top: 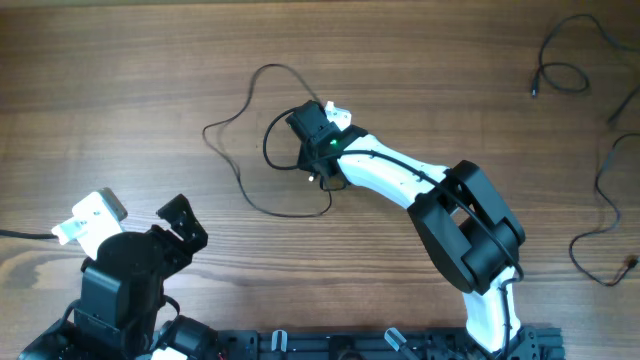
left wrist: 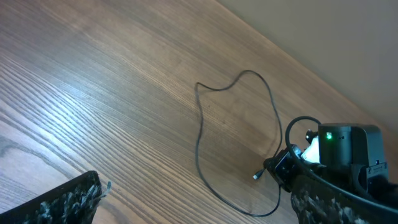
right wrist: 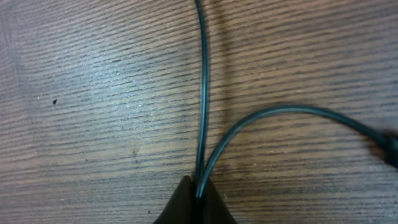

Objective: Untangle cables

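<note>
Looped cable (left wrist: 198, 143) is laid at table (top: 120, 80) centre; further cables (top: 599, 185) are located well apart, toward right edge.

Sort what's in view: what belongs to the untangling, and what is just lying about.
In the job: looped black cable; right gripper, pinching it.
Lying about: cable at top right; cable by the right edge; left gripper, open and holding nothing.

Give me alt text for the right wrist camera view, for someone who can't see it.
Two strands of a dark cable meet in the shut right pincer at the bottom centre. One strand runs straight up the wooden table; the other curves right toward a dark plug at the edge.
</note>
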